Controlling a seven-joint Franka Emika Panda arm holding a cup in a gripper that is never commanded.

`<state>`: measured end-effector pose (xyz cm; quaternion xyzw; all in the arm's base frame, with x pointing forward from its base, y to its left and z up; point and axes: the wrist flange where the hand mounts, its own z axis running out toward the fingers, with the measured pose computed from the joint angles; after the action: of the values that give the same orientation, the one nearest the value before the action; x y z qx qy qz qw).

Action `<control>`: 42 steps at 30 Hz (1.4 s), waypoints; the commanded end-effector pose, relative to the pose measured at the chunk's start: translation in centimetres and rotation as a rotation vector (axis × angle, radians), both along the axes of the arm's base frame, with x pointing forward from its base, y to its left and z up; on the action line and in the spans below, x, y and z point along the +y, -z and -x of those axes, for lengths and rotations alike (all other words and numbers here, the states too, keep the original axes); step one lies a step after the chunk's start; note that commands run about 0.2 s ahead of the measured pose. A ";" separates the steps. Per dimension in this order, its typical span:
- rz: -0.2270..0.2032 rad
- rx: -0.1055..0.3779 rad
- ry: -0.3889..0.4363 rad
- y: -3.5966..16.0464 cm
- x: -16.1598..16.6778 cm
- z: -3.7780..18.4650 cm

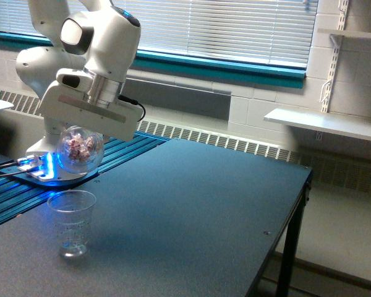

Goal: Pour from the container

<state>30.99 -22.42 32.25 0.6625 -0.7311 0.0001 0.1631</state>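
Observation:
The container (80, 149), a small clear rounded cup with pinkish-brown pieces showing through its wall, hangs in the air under the white arm's hand. My gripper (81, 143) is shut on the container, and its fingers are hard to make out behind the clear wall. Below it and slightly toward the exterior view's left, a taller tapered clear plastic cup (72, 222) stands upright on the dark table (191, 210). A clear gap separates the container from that cup's rim.
The arm's base (52, 174) glows blue on a ribbed blue strip at the exterior view's left. The table's right edge and corner (309, 170) drop off to the floor. A white shelf (324, 124) and a window with blinds line the far wall.

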 end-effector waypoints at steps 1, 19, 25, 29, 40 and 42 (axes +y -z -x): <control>-0.004 -0.003 -0.007 -0.5 -0.3 -0.3; -0.129 -0.041 -0.011 -1.7 -1.9 0.4; -0.178 -0.064 0.016 -2.3 -2.6 0.8; -0.227 -0.085 0.026 -2.2 -3.0 1.1; -0.321 -0.124 0.073 -1.8 -4.2 2.2; -0.324 -0.119 0.086 -1.6 -4.3 2.3</control>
<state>29.20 -26.21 34.08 0.6360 -0.7680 -0.0739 0.0175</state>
